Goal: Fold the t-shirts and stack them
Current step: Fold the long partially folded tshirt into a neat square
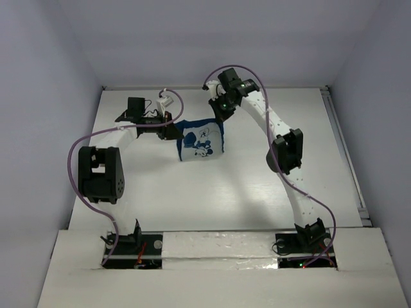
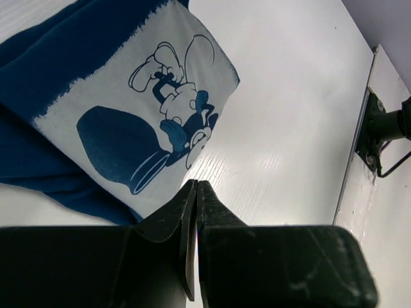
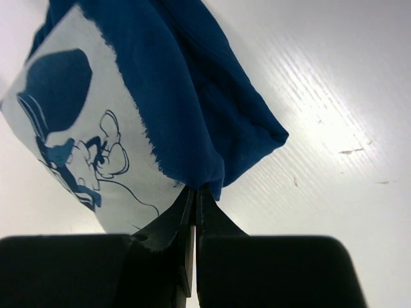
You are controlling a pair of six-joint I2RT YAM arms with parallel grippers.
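A dark navy t-shirt lies folded into a small square at the far middle of the table, its white and light-blue cartoon print facing up. My right gripper is at the shirt's far right corner. In the right wrist view it is shut, with a fold of the blue t-shirt pinched at its tips. My left gripper is by the shirt's left side. In the left wrist view it is shut, its tips at the edge of the printed t-shirt, and no cloth shows between them.
The white table is boxed in by pale walls at the back and sides. A metal rail runs along its right edge. A black bracket shows at the right of the left wrist view. Purple cables loop off both arms.
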